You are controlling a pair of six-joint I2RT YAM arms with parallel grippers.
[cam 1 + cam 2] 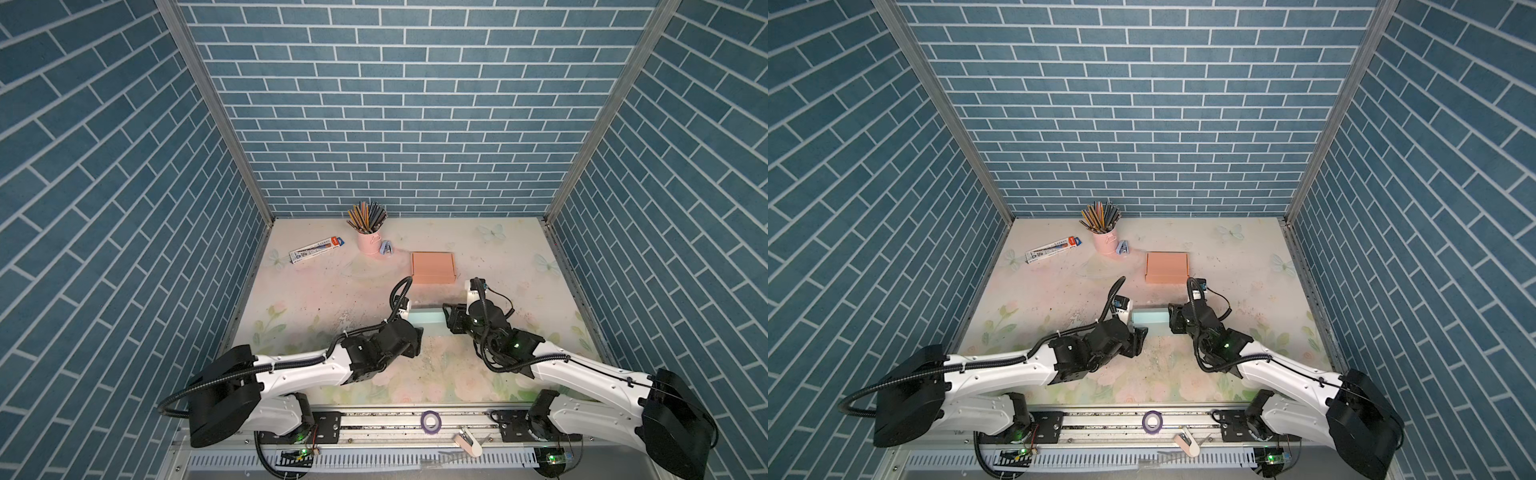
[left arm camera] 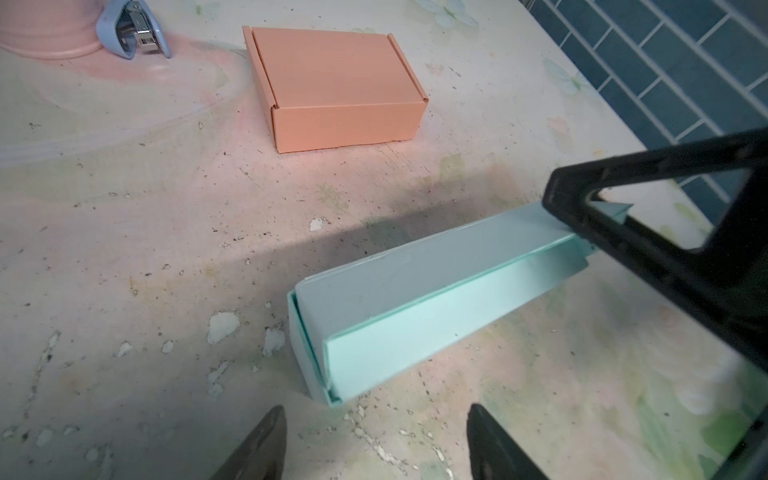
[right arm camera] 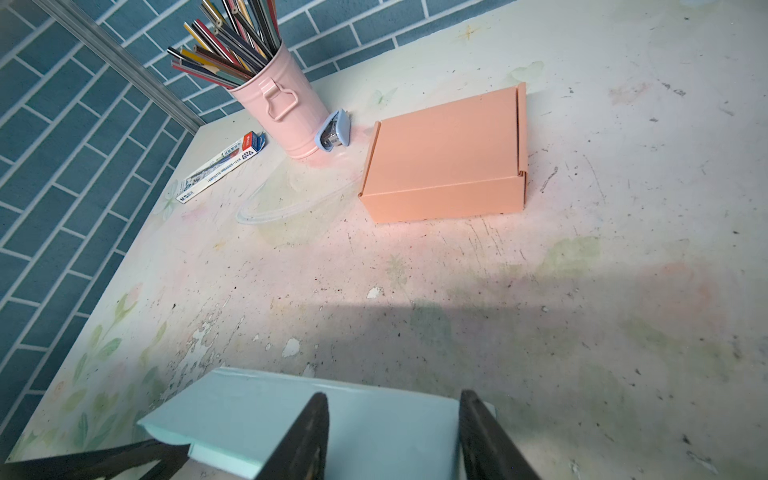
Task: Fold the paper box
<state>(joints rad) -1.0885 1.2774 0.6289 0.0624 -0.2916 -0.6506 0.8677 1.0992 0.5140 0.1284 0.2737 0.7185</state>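
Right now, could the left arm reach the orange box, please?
Probably, if lifted: the mint box lies just before the open left gripper, then only bare table up to the orange box.

Mint box [image 1: 424, 318] — both ends hidden behind the jaws in both top views. Right wrist view: its near part is cut off beneath the jaws — grip unclear.

On the bench [image 1: 498, 257], the paper box [image 1: 426, 322] lies front of middle, its long side running left to right, the left claw [image 2: 374, 409] just off its left end and the right claw [image 3: 392, 395] over its right end. Behind it, apart, sits a closed mailer box [image 1: 433, 267]. Left of that stands a pencil cup [image 1: 369, 242], a stapler [image 1: 387, 249] against its right side, and farther left a pencil packet [image 1: 317, 249] lies flat.
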